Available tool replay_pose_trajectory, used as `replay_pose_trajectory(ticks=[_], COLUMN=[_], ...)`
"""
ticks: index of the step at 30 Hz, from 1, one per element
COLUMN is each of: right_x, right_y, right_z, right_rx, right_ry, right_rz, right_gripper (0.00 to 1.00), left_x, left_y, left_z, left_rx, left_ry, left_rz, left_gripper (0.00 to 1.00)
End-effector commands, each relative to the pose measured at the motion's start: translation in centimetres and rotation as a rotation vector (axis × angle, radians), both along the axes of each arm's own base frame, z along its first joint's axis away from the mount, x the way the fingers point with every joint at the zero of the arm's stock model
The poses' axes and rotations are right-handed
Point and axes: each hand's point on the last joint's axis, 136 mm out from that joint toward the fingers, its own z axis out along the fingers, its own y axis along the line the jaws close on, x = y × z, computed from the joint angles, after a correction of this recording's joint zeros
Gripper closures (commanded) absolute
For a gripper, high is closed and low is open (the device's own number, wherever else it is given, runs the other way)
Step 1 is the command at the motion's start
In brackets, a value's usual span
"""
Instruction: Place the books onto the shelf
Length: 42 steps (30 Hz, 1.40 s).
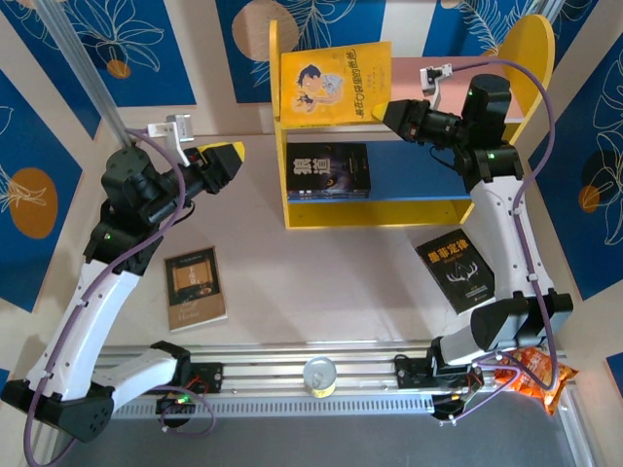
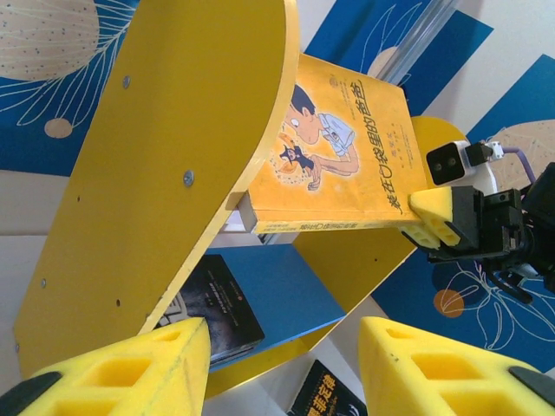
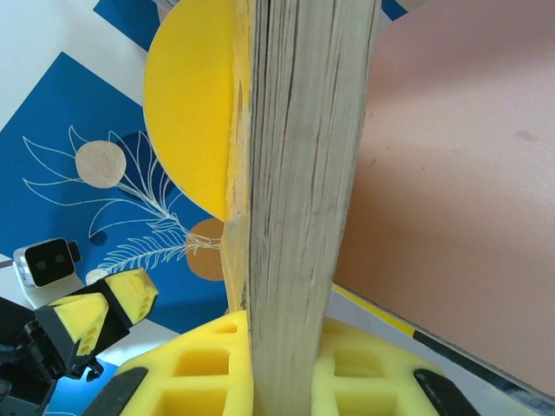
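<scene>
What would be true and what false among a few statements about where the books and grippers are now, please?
1. The right gripper is shut on the yellow cartoon book at the pink upper board of the shelf. True.
2. The left gripper holds a black book. False: it is open and empty, beside the shelf's left side panel.
3. A black book sits in the blue lower level. True.
4. The tan book sits on the shelf. False: it lies on the table near the left arm.
</scene>
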Motion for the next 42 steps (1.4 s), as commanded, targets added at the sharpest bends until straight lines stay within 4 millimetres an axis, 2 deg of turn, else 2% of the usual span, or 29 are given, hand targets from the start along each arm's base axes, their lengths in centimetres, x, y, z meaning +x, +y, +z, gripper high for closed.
replay_pose_trajectory(ticks=[1, 6, 17, 22, 26, 30, 37, 42], right_x=[-0.3, 0.0, 0.9, 1.2, 1.5, 1.8, 1.8, 1.6], right_y=[0.0, 0.1, 0.5, -0.3, -1.0, -1.7, -2.7, -3.2], right_z=[2.0, 1.7, 1.1, 1.0, 0.9, 0.9, 0.8, 0.7], right_rx=[-0.029, -0.067, -0.204, -0.280, -0.329, -0.363, -0.385, -0.387], right_ry=[-0.092, -0.104, -0.142, -0.163, -0.165, -0.170, -0.166, -0.158], right_rz=[-0.029, -0.071, -0.166, -0.228, -0.262, -0.294, -0.315, -0.320], right_gripper=[0.83, 0.74, 0.65, 0.59, 0.52, 0.44, 0.36, 0.35], left_x=[-0.6, -0.6, -0.8, -0.9, -1.4, -1.5, -0.6, 0.3], left_y=[0.2, 0.2, 0.1, 0.0, -0.6, -0.3, -0.8, -2.2], left_z=[0.3, 0.4, 0.9, 1.1, 2.1, 2.4, 1.4, 0.6], left_rx=[0.018, 0.026, 0.036, 0.023, -0.016, -0.015, -0.013, -0.019], left_ry=[-0.024, -0.023, -0.025, -0.020, -0.034, -0.034, 0.015, 0.056], left_rz=[0.004, 0.002, -0.006, -0.016, -0.061, -0.045, -0.054, -0.085], left_gripper=[0.52, 0.51, 0.50, 0.50, 0.50, 0.50, 0.49, 0.49])
